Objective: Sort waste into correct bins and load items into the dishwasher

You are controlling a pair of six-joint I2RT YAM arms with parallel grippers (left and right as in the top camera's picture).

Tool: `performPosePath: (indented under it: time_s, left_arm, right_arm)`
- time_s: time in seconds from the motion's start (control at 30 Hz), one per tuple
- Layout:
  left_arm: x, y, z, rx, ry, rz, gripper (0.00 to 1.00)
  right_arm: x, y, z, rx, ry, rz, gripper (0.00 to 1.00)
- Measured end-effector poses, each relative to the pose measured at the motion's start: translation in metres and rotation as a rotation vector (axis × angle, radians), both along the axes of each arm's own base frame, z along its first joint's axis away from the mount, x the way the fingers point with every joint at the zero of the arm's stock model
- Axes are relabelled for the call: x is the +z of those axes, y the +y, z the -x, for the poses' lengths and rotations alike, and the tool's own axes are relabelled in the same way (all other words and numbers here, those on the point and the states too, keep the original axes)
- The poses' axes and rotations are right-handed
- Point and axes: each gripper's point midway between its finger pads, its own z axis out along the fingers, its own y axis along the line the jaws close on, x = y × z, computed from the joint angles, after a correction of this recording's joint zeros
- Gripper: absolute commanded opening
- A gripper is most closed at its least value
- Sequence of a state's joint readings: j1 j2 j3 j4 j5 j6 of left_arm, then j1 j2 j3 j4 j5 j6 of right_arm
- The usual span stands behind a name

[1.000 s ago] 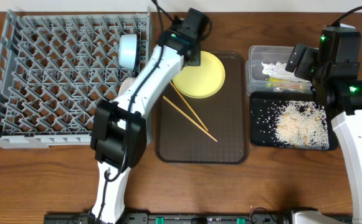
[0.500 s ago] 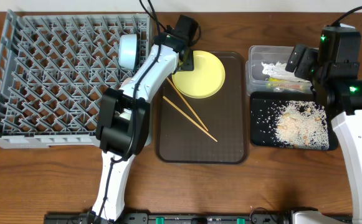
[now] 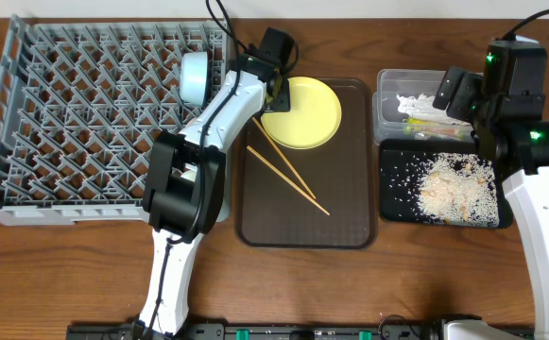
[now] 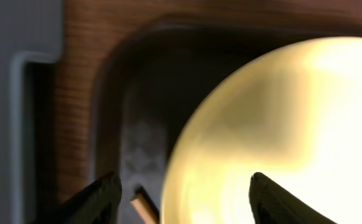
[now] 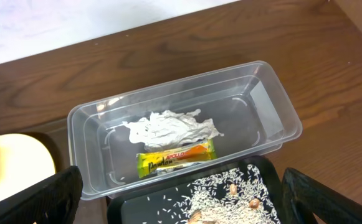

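Yellow round plate [image 3: 307, 118] flat on brown serving tray [image 3: 340, 217]; left claw [image 4: 184, 198] spread astride its rim, likely for edge lift toward grey pegged dish rack [image 3: 85, 113]. Right claw [image 5: 181, 202] wide, empty, over clear plastic tub [image 5: 280, 109].

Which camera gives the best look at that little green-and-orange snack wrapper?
The right wrist view: the wrapper lies plainly in the clear tub beside crumpled paper. Overhead shows only a small yellowish sliver of it. The left wrist view misses it.
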State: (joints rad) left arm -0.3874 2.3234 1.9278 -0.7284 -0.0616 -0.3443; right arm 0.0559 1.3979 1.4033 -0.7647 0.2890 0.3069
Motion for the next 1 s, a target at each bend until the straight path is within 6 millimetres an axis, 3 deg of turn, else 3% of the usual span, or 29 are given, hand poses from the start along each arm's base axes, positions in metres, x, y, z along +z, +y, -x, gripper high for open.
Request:
performPosePath:
  time_s: [0.27, 0.47, 0.6, 0.67, 0.87, 1.0]
  left_arm:
    - [-0.004, -0.009, 0.008, -0.026, 0.038, 0.048, 0.58]
    - [-0.025, -0.004, 0.023, 0.023, 0.091, 0.053, 0.57]
    - [-0.032, -0.004, 0.026, 0.036, 0.101, 0.060, 0.41]
    - [-0.032, -0.004, 0.025, 0.048, 0.098, 0.067, 0.37]
    - [-0.032, -0.010, 0.027, 0.066, 0.106, 0.090, 0.37]
    - [-0.032, -0.025, 0.035, 0.034, 0.126, 0.117, 0.37]
  right_arm:
    - [0.000, 0.000, 0.000, 0.000, 0.000, 0.000, 0.99]
    - [0.000, 0.000, 0.000, 0.000, 0.000, 0.000, 0.99]
    - [0.000, 0.000, 0.000, 0.000, 0.000, 0.000, 0.99]
    - [0.000, 0.000, 0.000, 0.000, 0.000, 0.000, 0.99]
    - [0.000, 0.000, 0.000, 0.000, 0.000, 0.000, 0.99]
    - [0.000, 0.000, 0.000, 0.000, 0.000, 0.000, 0.99]
